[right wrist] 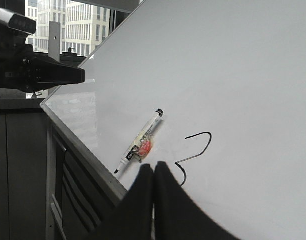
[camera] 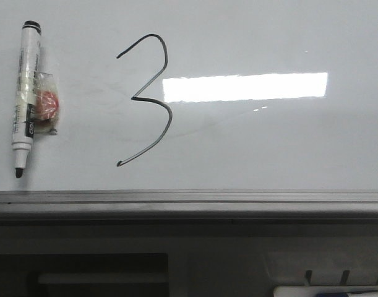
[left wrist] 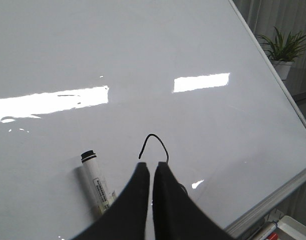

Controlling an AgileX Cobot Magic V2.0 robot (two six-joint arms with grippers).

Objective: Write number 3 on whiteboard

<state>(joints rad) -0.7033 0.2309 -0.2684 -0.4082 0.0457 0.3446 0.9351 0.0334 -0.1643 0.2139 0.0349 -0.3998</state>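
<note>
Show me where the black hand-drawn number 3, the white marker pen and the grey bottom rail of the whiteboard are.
black hand-drawn number 3 [camera: 134, 98], front view, its angular middle point.
white marker pen with black cap [camera: 25, 93], front view, middle of its barrel.
grey metal bottom rail of the whiteboard [camera: 238, 204], front view, its top face.

Whiteboard [camera: 287, 148]: only raised obstacle is the marker [camera: 25, 99], lying near the left edge, tip toward the bottom rail [camera: 189, 201], with a taped red-and-clear piece [camera: 46, 105] touching its right side. The number 3 [camera: 148, 99] is flat ink just beyond. Surface toward the right edge is open.
</note>
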